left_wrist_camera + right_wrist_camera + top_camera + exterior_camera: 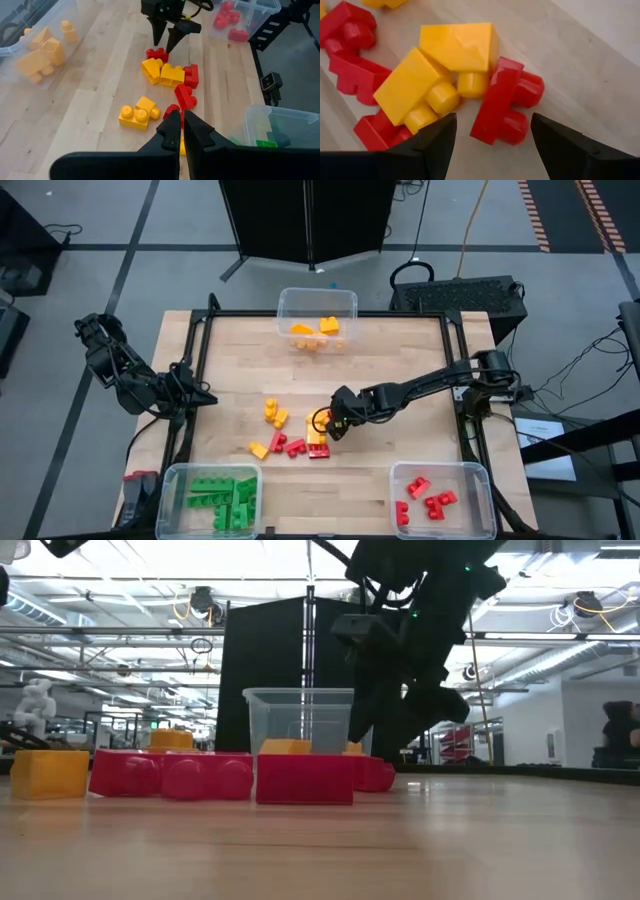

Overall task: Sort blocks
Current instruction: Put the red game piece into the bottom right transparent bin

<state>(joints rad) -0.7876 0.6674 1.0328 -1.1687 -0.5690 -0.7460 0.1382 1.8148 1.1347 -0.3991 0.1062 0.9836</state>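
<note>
Loose blocks lie mid-table: red ones (290,446) and yellow ones (273,413). My right gripper (322,423) hangs open over the right end of this cluster, pointing steeply down. In the right wrist view its fingers (440,135) stand on either side of a red two-stud block (507,107) lying on its side, without touching it; two yellow blocks (435,70) lie against it. The left wrist view shows the same open gripper (167,42) just above the cluster. My left gripper (180,130) waits shut, raised at the table's left edge (207,396).
Three clear bins stand on the table: one with yellow blocks at the far edge (318,302), one with green blocks at the near left corner (170,480), one with red blocks at the near right corner (478,480). Bare wood lies between them.
</note>
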